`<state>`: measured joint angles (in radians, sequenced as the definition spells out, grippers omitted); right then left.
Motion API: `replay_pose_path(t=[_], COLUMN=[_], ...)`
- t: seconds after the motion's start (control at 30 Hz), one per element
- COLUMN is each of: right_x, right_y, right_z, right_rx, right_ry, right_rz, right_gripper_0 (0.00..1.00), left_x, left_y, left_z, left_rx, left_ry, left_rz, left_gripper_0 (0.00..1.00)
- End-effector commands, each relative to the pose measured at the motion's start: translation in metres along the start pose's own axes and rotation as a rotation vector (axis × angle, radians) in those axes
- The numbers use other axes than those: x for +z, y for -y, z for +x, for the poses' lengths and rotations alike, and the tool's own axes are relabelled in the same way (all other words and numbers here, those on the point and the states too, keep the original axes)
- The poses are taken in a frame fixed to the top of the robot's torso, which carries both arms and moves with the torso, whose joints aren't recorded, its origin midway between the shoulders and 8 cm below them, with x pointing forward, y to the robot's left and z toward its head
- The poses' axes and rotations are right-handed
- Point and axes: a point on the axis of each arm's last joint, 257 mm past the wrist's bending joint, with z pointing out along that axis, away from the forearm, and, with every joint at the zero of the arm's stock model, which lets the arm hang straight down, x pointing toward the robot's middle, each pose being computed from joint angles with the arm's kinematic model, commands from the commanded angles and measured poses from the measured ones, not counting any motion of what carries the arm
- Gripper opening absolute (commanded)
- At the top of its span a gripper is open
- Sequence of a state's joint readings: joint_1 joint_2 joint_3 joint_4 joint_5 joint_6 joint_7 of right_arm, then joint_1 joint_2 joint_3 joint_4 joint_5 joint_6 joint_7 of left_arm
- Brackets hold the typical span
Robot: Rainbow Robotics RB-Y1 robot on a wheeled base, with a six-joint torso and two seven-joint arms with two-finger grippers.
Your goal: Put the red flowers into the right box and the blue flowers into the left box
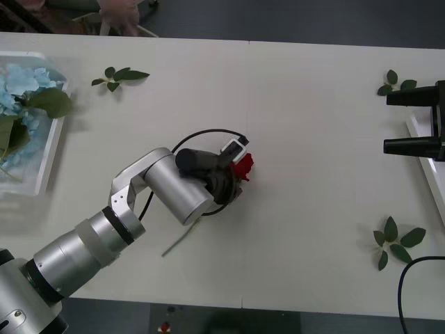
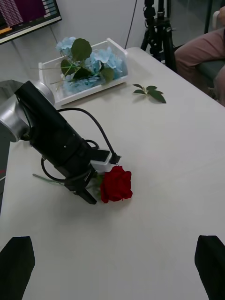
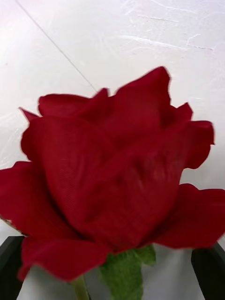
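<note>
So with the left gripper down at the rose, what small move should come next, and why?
Probably close the left gripper on the red rose: its black fingers stand apart at either side of the base of the bloom, which lies on the table mid-way. The right gripper waits open by the right box.

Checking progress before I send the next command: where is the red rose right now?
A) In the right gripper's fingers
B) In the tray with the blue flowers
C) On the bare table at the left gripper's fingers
C: the red rose lies on the table top right at the left gripper, well away from the left box that holds the blue flowers.
</note>
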<state>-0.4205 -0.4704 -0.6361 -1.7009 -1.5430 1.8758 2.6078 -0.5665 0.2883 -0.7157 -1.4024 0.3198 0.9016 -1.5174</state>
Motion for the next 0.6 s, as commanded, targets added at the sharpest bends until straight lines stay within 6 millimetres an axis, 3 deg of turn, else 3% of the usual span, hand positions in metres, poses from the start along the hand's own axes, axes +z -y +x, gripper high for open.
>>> replay_pose_path(t=[0.03, 0.1, 0.17, 0.23, 0.27, 0.4, 0.47, 0.6], right_x=[0.0024, 0.0024, 0.0024, 0.0024, 0.0024, 0.0024, 0.0024, 0.0024], right_y=[-0.0005, -0.0006, -0.0006, -0.0005, -0.0006, -0.0006, -0.0006, -0.0006], right_z=[-0.0138, -0.014, -0.014, -0.0138, -0.014, -0.014, -0.014, -0.0132], right_rx=[-0.082, -0.083, -0.083, -0.082, -0.083, -0.083, -0.083, -0.08], right_ry=[0.007, 0.007, 0.007, 0.007, 0.007, 0.007, 0.007, 0.005], right_rz=[0.003, 0.003, 0.003, 0.003, 0.003, 0.003, 0.003, 0.002], right_gripper_0=[1.0, 1.0, 1.0, 1.0, 1.0, 1.0, 1.0, 1.0], left_x=[-0.0027, -0.0019, -0.0016, -0.0015, -0.0015, -0.0015, -0.0015, -0.0018], left_y=[-0.002, -0.0011, 0.0001, 0.0007, 0.0007, 0.0007, -0.0005, -0.0085], left_z=[-0.0153, -0.0125, -0.0112, -0.011, -0.011, -0.011, -0.0105, -0.009], left_rx=[0.058, 0.062, 0.065, 0.068, 0.067, 0.07, 0.071, 0.074], left_ry=[0.024, 0.019, 0.017, 0.016, 0.016, 0.016, 0.016, 0.024], left_rz=[-0.005, -0.004, -0.002, -0.002, -0.002, -0.002, -0.004, -0.016], left_gripper_0=[0.94, 0.79, 0.56, 0.42, 0.4, 0.07, 0.0, 0.0])
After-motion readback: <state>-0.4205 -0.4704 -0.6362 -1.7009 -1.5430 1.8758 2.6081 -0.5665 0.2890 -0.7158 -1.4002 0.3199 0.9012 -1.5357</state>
